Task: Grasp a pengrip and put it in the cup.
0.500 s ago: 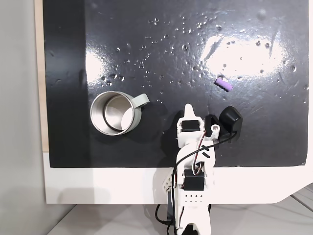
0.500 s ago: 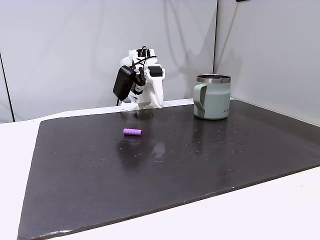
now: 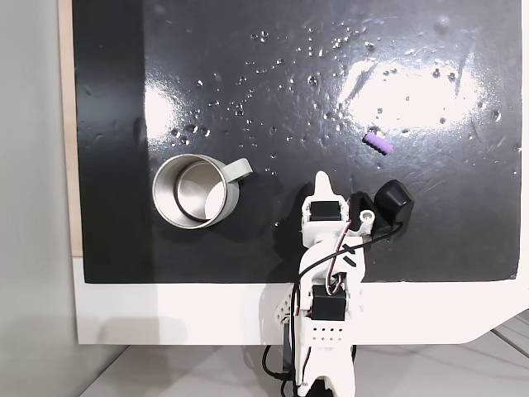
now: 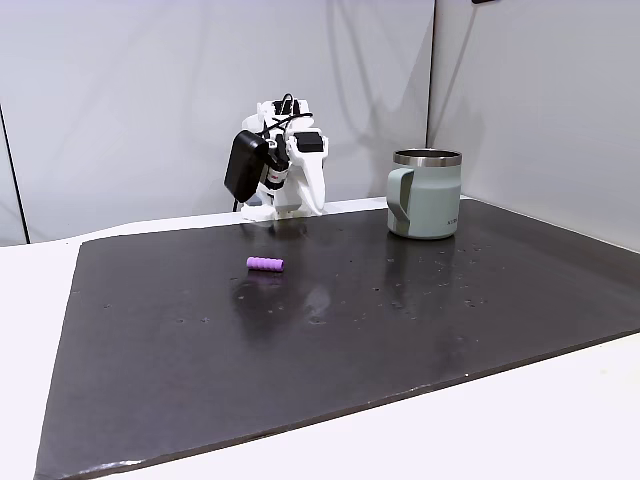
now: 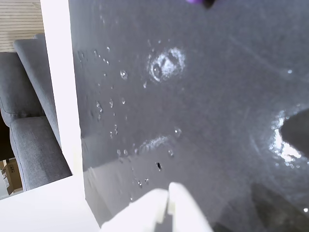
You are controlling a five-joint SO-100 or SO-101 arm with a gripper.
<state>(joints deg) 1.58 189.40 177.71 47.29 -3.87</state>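
pengrip (image 3: 377, 144) | lying flat, long axis diagonal | apart from cup (image 3: 195, 190)

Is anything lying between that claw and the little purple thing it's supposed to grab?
Nothing visible does. Bare black mat separates the gripper from the pengrip, and the cup stands off on the other side.

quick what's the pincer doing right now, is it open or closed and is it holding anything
Pincer: closed and empty, fingertips together in the wrist view. The pengrip lies on the black mat, apart from it.
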